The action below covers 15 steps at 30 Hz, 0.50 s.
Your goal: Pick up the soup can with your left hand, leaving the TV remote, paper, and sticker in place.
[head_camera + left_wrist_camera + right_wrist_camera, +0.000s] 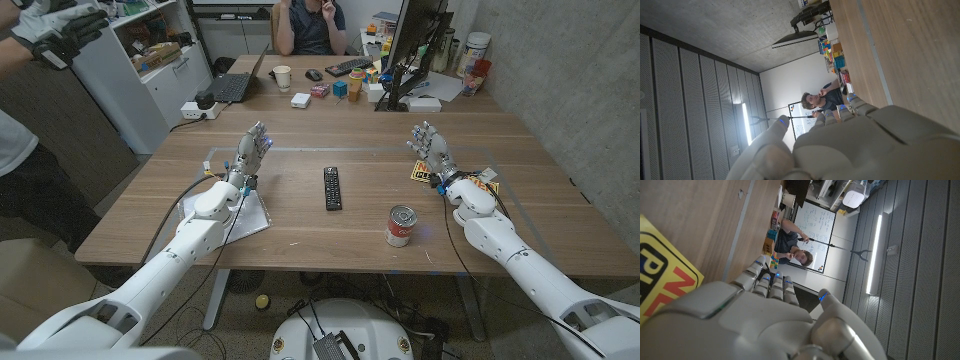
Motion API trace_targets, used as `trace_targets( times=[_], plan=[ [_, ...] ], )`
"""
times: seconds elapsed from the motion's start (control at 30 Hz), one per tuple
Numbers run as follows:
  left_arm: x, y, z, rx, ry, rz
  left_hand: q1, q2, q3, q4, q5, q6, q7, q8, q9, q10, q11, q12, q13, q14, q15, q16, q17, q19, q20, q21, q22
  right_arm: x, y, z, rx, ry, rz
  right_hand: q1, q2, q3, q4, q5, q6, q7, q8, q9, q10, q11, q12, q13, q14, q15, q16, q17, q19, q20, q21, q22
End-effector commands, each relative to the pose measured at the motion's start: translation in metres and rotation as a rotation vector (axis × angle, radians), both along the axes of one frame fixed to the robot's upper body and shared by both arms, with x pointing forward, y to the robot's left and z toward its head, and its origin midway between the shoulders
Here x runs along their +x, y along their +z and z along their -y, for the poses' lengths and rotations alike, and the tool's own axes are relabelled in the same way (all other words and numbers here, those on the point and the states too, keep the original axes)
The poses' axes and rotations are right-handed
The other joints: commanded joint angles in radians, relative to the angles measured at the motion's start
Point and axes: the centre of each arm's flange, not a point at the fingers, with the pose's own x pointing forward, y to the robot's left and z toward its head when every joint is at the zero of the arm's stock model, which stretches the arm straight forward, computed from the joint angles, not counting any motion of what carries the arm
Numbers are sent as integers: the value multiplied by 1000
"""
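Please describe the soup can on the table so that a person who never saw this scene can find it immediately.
Start from the wooden table and find the black TV remote lying near its middle. The soup can stands upright nearer the front edge, between the remote and the robot's right hand. It is the only round, standing thing there: red and white label, metal top.

Sticker (pixel 428 172) was partly hidden behind right hand (pixel 428 148); its print was cut off in right wrist view. Paper (pixel 252 213) lay partly under left arm. Soup can (pixel 401 226) label was too small to read.
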Motion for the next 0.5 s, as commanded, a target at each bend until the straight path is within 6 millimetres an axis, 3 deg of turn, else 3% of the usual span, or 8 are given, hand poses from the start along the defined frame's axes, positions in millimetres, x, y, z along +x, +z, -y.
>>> trace_targets(
  times=[0.03,0.5],
  plan=[
    [-1,0,-1,1,1,0,0,112,6,0,6,-33,0,4,3,-79,1,6,4,-58,-1,5,2,-9,2,5,1,0,1,2,23,-2,2,2,46,7,-1,5,8,3,8,5,10,2,5,5,0,-9,6,4,6,-13,5,2],
    [-1,2,-1,8,1,6,0,113,4,0,6,-35,0,4,3,-80,2,6,4,-59,-1,4,2,-9,1,5,1,2,2,0,17,1,0,2,46,6,-1,5,8,2,7,5,9,2,4,5,0,-8,6,4,7,-12,5,2]
  ],
)
